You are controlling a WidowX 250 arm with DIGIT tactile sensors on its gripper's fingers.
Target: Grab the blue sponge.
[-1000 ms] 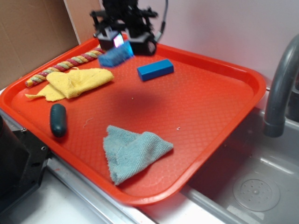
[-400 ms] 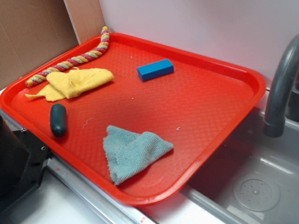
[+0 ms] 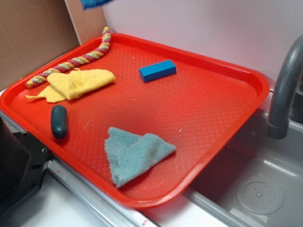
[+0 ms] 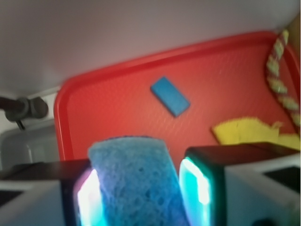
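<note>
In the wrist view my gripper [image 4: 141, 188] is shut on the blue sponge [image 4: 134, 181], a light-blue porous piece standing between the two lit pads. It is held high above the red tray [image 4: 70, 117]. In the exterior view only a blue sliver of the sponge [image 3: 92, 4] shows at the top edge; the gripper itself is out of that frame.
On the tray [image 3: 213, 118] lie a smooth dark-blue block [image 3: 157, 70], a yellow cloth [image 3: 73, 84], a striped rope [image 3: 78, 60], a dark green oval object [image 3: 58, 121] and a teal-grey cloth [image 3: 135, 153]. A grey faucet [image 3: 284, 90] and sink stand at the right.
The gripper has risen with the sponge from above the middle of the tray, out of the exterior frame. Now a blue sliver shows again at the top edge.
</note>
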